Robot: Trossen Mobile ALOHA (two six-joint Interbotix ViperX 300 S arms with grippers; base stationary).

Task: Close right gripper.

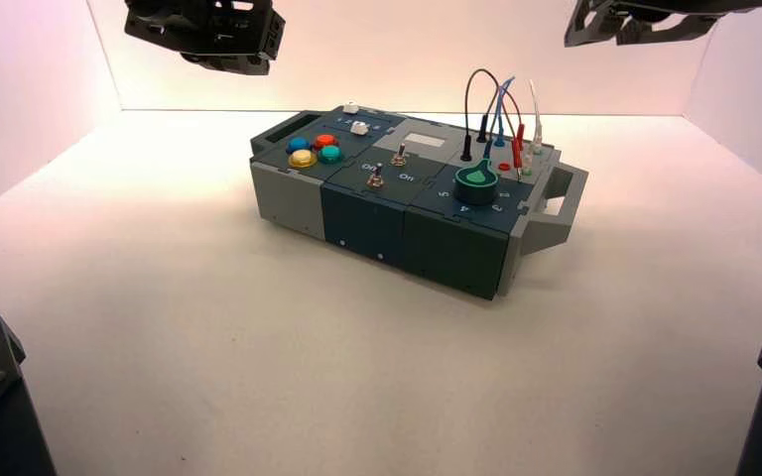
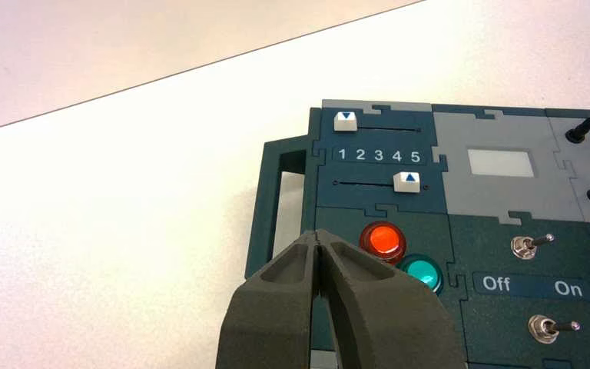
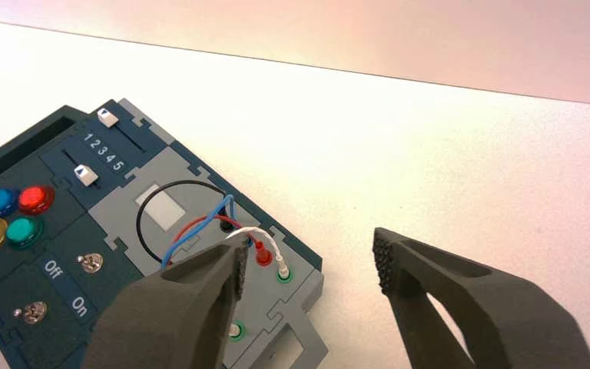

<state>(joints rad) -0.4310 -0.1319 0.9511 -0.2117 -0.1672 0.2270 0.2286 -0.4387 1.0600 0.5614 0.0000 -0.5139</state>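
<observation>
My right gripper [image 3: 311,265] is open wide, its two fingers far apart with nothing between them. It hangs high above the wire end of the box [image 3: 161,261], over the grey handle [image 3: 296,346]. In the high view it shows at the top right [image 1: 645,20]. My left gripper [image 2: 319,238] is shut and empty, its tips pressed together above the box's other end, near the red button [image 2: 382,240]. In the high view it shows at the top left [image 1: 208,30].
The box [image 1: 397,213] stands turned on the white table, with round buttons [image 1: 315,149], two toggle switches [image 1: 387,169], a green knob [image 1: 475,180] and plugged wires [image 1: 501,119]. Two sliders [image 2: 376,150] flank numbers 1 to 5. White walls enclose the table.
</observation>
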